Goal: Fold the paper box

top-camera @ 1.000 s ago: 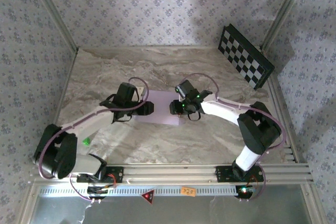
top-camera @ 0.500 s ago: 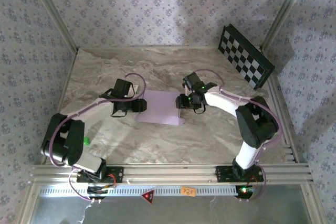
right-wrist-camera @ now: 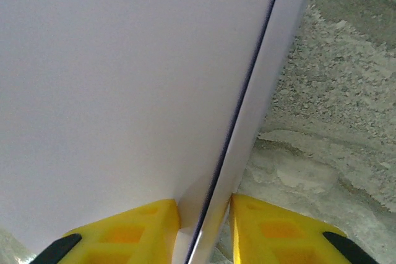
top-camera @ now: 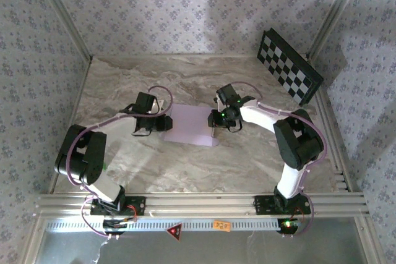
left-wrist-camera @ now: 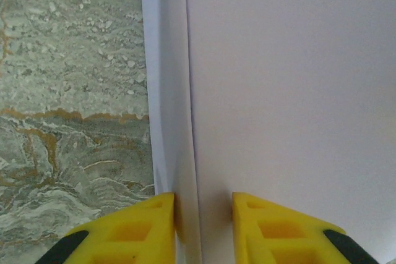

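Since the job is folding, the thin pale-lilac card paper box (top-camera: 190,127) lies outside-up about mid-way btwn the near & far edges of the grey marble-look tabletop (top-camera: 142,165). An arm comes in from ea. side, prob. so both ends get creased together & the sheet can't slide. The black left gripper (top-camera: 166,123) sits at the box's left end. In its wrist view its yellow fingers (left-wrist-camera: 142,230) straddle the narrow left flap (left-wrist-camera: 166,91), one on the table side & one over the main panel, which looks like a setup to pinch that flap up along its crease. The black right gripper (top-camera: 214,120) mirrors this at the right end. Its yellow fingertips (right-wrist-camera: 272,230) sit either side of the right flap (right-wrist-camera: 267,72), which is tilted up off the panel w/ a dark gap along the fold. Both pairs of jaws stand narrowly apart round the card, but I cannot tell if the pads actually bite it yet. The black-and-white checkerboard panel (top-camera: 289,66) leans at the far right corner, well apart & no part of the job. Count: 1 box, 2 flaps being worked, 2 grippers, 2 fingers ea., 1 checkerboard.
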